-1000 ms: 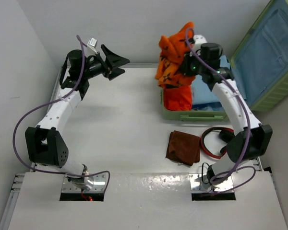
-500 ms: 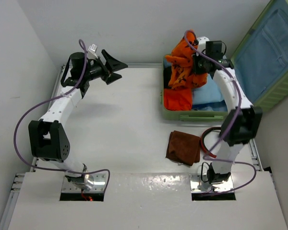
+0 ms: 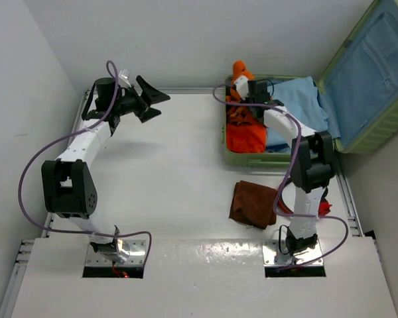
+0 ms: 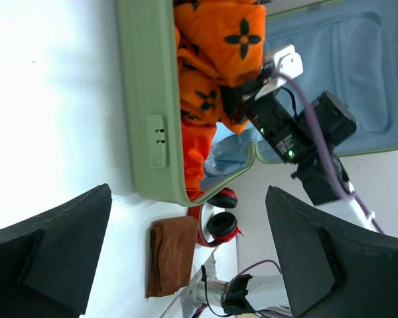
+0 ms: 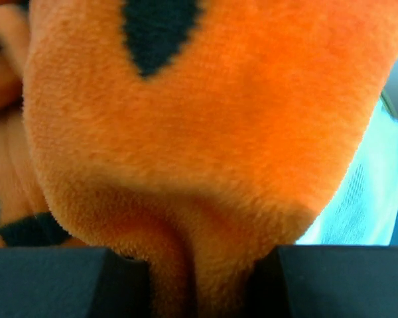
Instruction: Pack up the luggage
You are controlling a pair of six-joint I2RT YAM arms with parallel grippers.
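Note:
The light-green luggage (image 3: 268, 159) lies open at the back right, its lid (image 3: 375, 73) with pale blue lining upright. Inside are an orange fleece with black marks (image 3: 242, 112) and pale blue cloth (image 3: 298, 99). My right gripper (image 3: 239, 85) is low over the luggage's back left corner, shut on the orange fleece (image 5: 186, 132), which fills the right wrist view. My left gripper (image 3: 150, 99) is open and empty at the back left, held above the table. The left wrist view shows the luggage (image 4: 146, 119) and the fleece (image 4: 215, 46).
A folded brown cloth (image 3: 253, 204) lies on the table in front of the luggage. Red and black headphones (image 3: 318, 205) lie to its right, partly behind the right arm. Both also show in the left wrist view: cloth (image 4: 171, 255), headphones (image 4: 219, 222). Walls stand close on the left and behind.
My right gripper has come down with the orange fleece, from high above the luggage into its back left corner. The left gripper has shifted slightly left.

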